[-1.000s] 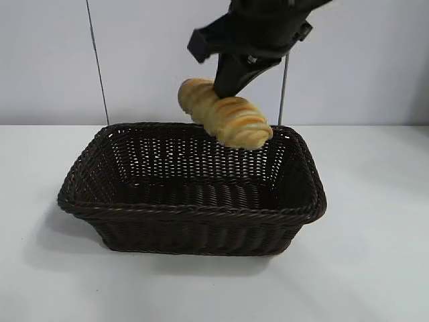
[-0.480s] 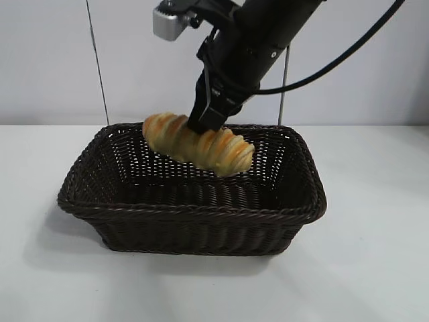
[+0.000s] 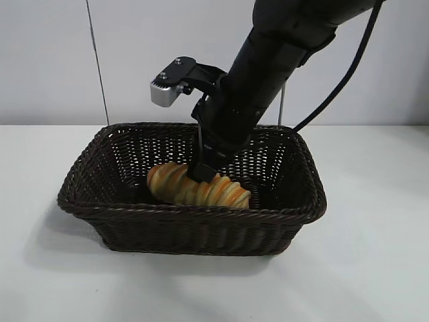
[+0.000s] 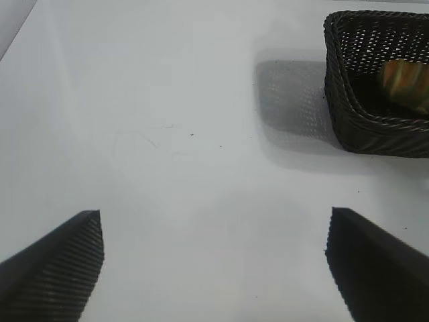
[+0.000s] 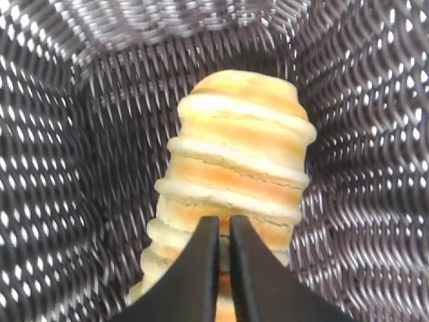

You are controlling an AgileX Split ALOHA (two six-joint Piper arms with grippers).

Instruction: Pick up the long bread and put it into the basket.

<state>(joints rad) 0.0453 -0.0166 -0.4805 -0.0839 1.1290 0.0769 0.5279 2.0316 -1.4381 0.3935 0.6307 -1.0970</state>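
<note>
Inside the dark brown woven wicker basket [image 3: 295, 201], the right gripper [image 3: 199, 170] clamped the ridged golden-yellow long bread [image 3: 198, 188]; the left gripper [image 4: 214, 258], well away from it, gaped wide.

Golden ridged long bread [image 3: 198, 187] lies low inside the dark wicker basket [image 3: 114, 211].

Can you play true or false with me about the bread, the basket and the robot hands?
1. The bread is down inside the basket. True.
2. The right hand is far from the bread. False: it is shut on the bread.
3. The left hand is holding something. False: it is open over the bare table, beside the basket.
4. The basket is dark brown and woven. True.
5. The bread is standing on its end. False: it lies lengthwise.
</note>
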